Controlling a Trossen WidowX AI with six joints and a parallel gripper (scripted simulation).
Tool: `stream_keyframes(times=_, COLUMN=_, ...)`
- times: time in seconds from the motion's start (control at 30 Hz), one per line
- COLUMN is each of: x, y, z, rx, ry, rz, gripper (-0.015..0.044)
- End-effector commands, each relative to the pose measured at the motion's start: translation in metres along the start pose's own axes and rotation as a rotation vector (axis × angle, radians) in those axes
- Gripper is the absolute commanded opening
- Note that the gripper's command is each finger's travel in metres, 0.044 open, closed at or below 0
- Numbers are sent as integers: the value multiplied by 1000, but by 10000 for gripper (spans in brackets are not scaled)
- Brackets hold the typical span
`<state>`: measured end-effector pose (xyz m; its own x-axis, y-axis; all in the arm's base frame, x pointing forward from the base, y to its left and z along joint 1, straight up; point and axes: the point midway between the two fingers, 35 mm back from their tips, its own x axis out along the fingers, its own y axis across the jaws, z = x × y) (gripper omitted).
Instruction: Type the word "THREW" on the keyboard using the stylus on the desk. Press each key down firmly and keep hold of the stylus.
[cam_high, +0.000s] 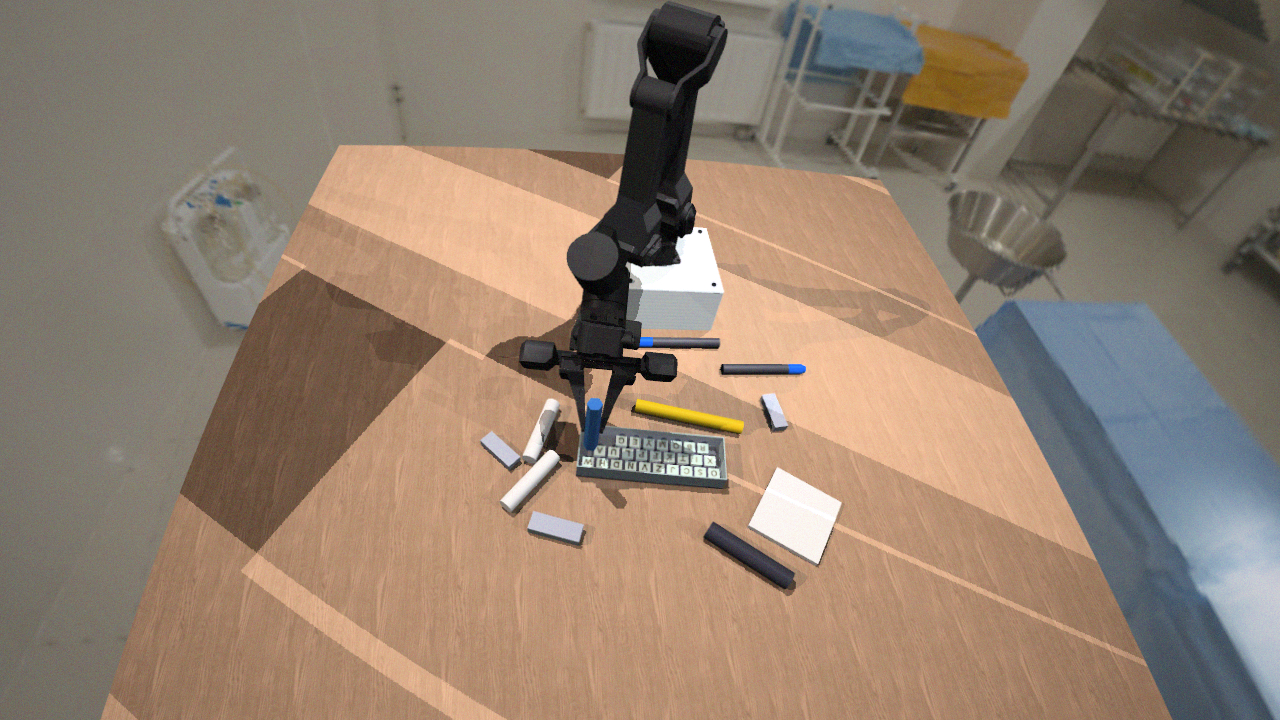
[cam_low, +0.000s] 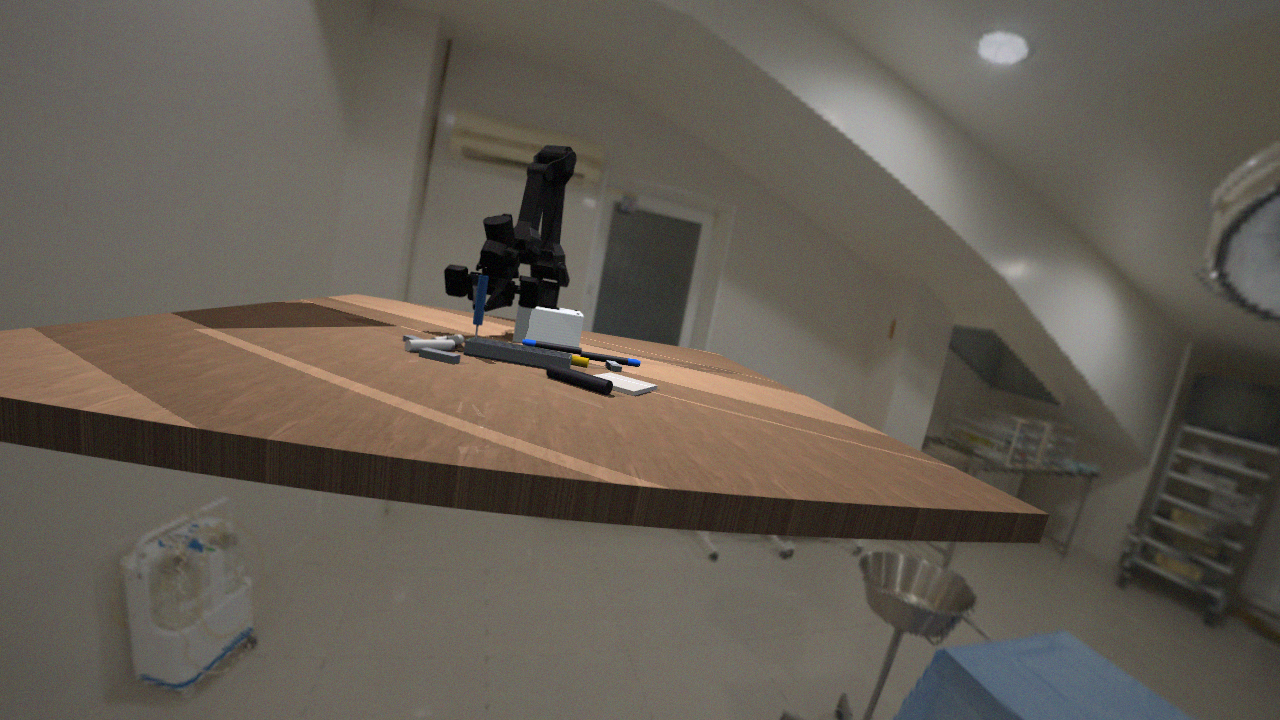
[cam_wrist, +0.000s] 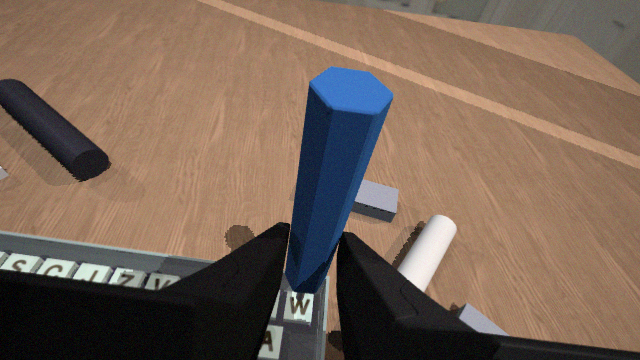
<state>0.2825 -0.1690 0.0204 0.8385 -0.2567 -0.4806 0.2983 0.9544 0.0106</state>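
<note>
My gripper (cam_high: 592, 428) (cam_low: 480, 310) (cam_wrist: 314, 239) points down and is shut on the blue hexagonal stylus (cam_high: 593, 419) (cam_low: 480, 298) (cam_wrist: 336, 170), which stands upright between the fingers. The small grey keyboard (cam_high: 653, 482) (cam_low: 514, 352) (cam_wrist: 100, 249) lies flat on the wooden desk (cam_high: 402, 582). The stylus is over the keyboard's left end in the top view. In the wrist view its lower end comes down just beyond the W key (cam_wrist: 301, 305). The fingers hide the tip, so I cannot tell whether it touches a key.
A yellow marker (cam_high: 689, 417) lies just behind the keyboard. Two dark pens with blue caps (cam_high: 680, 342) (cam_high: 763, 368), a white box (cam_high: 684, 291), two white cylinders (cam_high: 541, 429) (cam_high: 529, 480), grey blocks (cam_high: 500, 449) (cam_high: 555, 526), a white pad (cam_high: 794, 514) and a dark cylinder (cam_high: 748, 555) lie around.
</note>
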Motion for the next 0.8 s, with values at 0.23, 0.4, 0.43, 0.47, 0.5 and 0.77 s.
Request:
stream_keyframes(times=0.23, x=3, y=0, z=-2, rx=-4, ry=-5, rz=1, gripper=81)
stream_keyframes(times=0.4, x=4, y=0, z=-5, rx=-4, ry=-4, rz=1, gripper=81)
stream_keyframes(times=0.43, x=5, y=0, z=-5, rx=-4, ry=-4, rz=1, gripper=81)
stream_keyframes(times=0.47, x=5, y=0, z=-6, rx=-4, ry=-4, rz=1, gripper=81)
stream_keyframes(times=0.5, x=5, y=0, z=-6, rx=-4, ry=-4, rz=1, gripper=81)
stream_keyframes(times=0.77, x=7, y=0, z=-10, rx=-4, ry=-4, rz=1, gripper=81)
